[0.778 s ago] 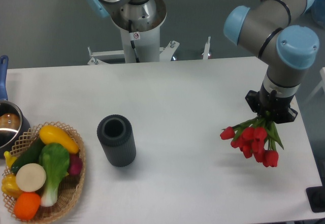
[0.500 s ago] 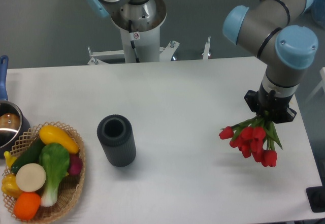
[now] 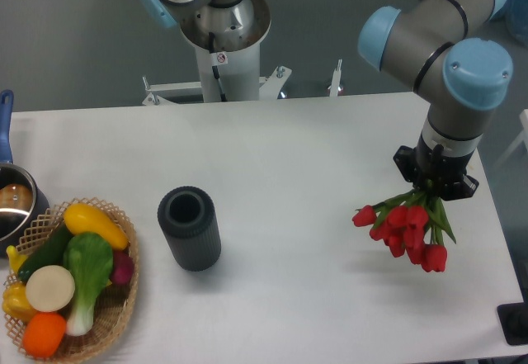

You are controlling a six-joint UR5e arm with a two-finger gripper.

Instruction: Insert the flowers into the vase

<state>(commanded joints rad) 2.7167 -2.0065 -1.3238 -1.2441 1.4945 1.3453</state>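
One claw (image 3: pixel 432 192) grips flowers (image 3: pixel 404 227); buds hang just below it.

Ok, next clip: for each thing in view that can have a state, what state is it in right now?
Two-finger gripper: shut on the stems, above the table.
Bunch of red tulip flowers: held, buds hanging downward, not in the vase.
Dark grey ribbed cylinder vase: upright, mouth open, nothing visible inside.
Woven wicker basket: full of toy vegetables.
Steel pot with blue handle: uncovered, at the left edge.
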